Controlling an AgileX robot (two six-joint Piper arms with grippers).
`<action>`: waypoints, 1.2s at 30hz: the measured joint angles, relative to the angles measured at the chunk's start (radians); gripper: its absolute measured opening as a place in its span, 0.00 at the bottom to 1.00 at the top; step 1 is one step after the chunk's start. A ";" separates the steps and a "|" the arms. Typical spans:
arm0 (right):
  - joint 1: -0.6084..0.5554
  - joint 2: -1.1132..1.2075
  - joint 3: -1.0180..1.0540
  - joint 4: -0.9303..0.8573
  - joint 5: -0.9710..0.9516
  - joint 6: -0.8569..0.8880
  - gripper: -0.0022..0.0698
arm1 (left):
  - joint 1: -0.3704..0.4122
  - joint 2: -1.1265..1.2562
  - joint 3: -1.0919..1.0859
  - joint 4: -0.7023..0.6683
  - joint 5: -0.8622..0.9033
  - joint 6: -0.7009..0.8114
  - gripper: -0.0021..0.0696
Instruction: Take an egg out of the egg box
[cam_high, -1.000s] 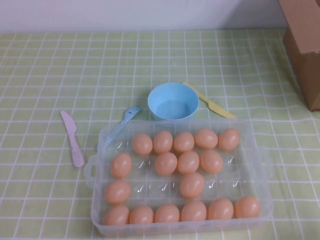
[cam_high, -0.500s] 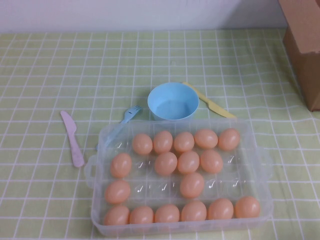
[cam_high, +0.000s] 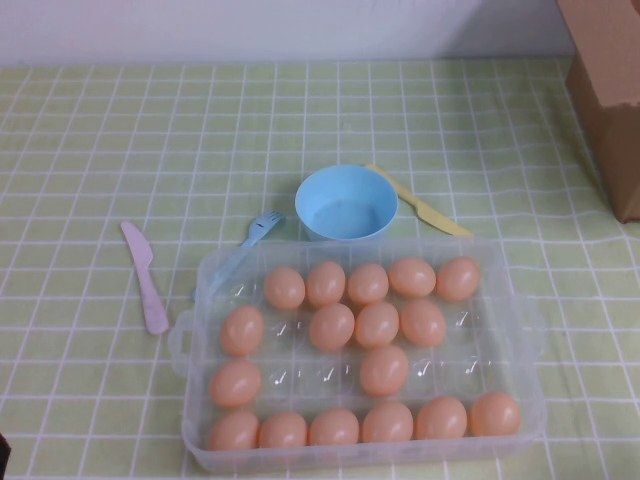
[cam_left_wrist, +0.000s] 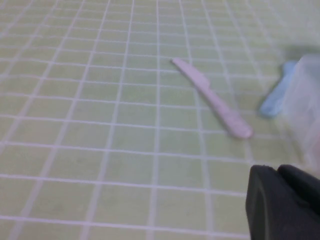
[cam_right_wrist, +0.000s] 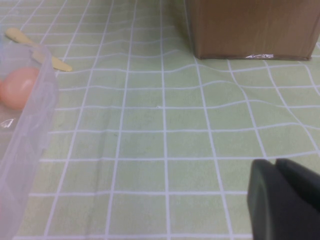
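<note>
The clear plastic egg box (cam_high: 470, 340) sits at the near middle of the table and holds several peach-orange eggs, one of them near its centre (cam_high: 384, 370). My left gripper (cam_left_wrist: 278, 171) is shut and empty, low over the cloth to the left of the box, whose blurred wall (cam_left_wrist: 307, 100) shows in the left wrist view. My right gripper (cam_right_wrist: 275, 162) is shut and empty over the cloth to the right of the box. The box wall (cam_right_wrist: 30, 125) and one egg (cam_right_wrist: 17, 87) show in the right wrist view. Only a dark sliver at the bottom left corner of the high view shows any arm.
A blue bowl (cam_high: 346, 203) stands just behind the box, with a yellow knife (cam_high: 420, 205) on its right and a blue fork (cam_high: 245, 245) on its left. A pink knife (cam_high: 146, 276) lies left of the box. A brown cardboard box (cam_high: 610, 90) stands at the back right.
A dark sliver has come into the bottom left corner of the high view. The eggs, box and utensils have not moved.
</note>
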 joint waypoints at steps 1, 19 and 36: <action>0.000 0.000 0.000 0.000 0.000 0.000 0.01 | 0.000 0.000 0.000 -0.050 -0.018 -0.041 0.02; 0.000 0.000 0.000 0.000 0.000 0.000 0.01 | -0.007 0.000 -0.016 -0.303 -0.157 -0.247 0.02; 0.000 0.000 0.000 0.000 0.000 0.000 0.01 | -0.052 0.714 -0.690 -0.287 0.496 0.337 0.02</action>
